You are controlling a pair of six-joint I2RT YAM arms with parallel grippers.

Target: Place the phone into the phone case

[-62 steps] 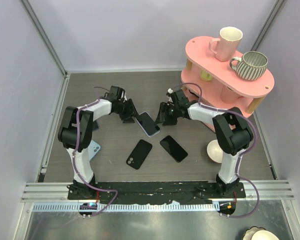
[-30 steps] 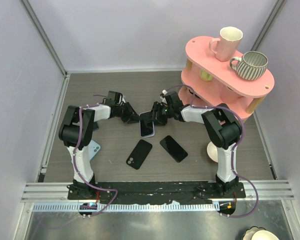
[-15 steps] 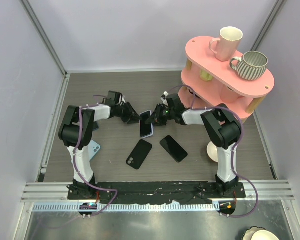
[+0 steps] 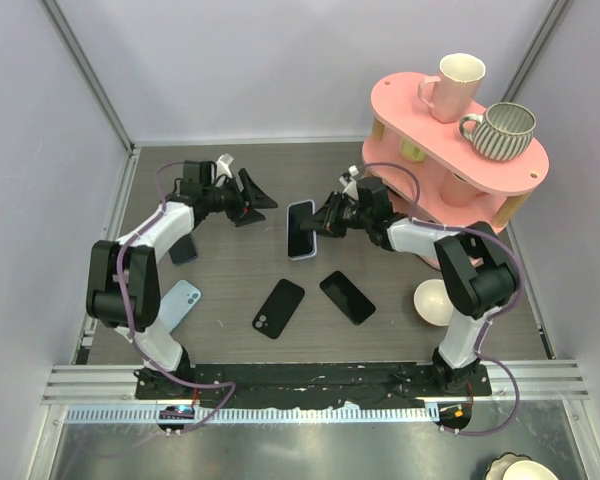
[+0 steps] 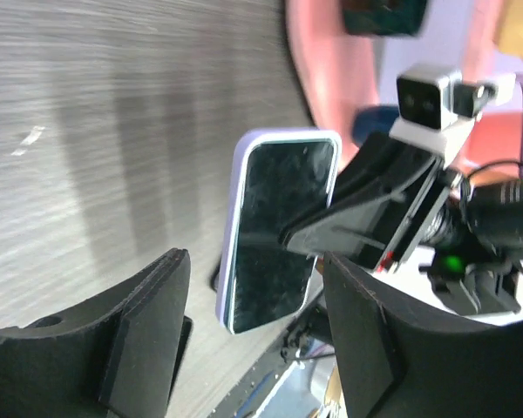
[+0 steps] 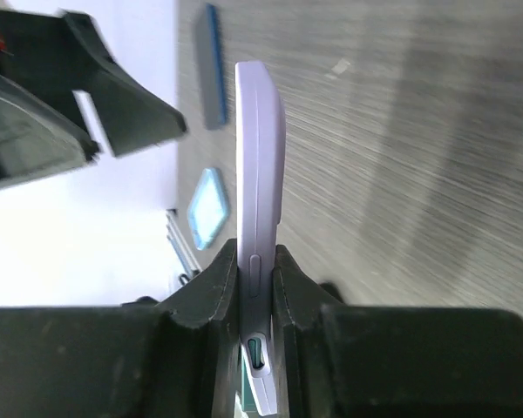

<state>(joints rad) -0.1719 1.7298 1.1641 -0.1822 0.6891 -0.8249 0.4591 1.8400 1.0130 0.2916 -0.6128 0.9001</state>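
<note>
Grey woodgrain table [image 4: 230,275] between pale walls [image 4: 280,70]; right claw [image 4: 321,222] clamps the phone [image 4: 301,230], left claw [image 4: 260,205] gapes.

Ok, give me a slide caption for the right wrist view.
Right hand pinches the lilac-edged phone edge-on over the wood-grain table.
</note>
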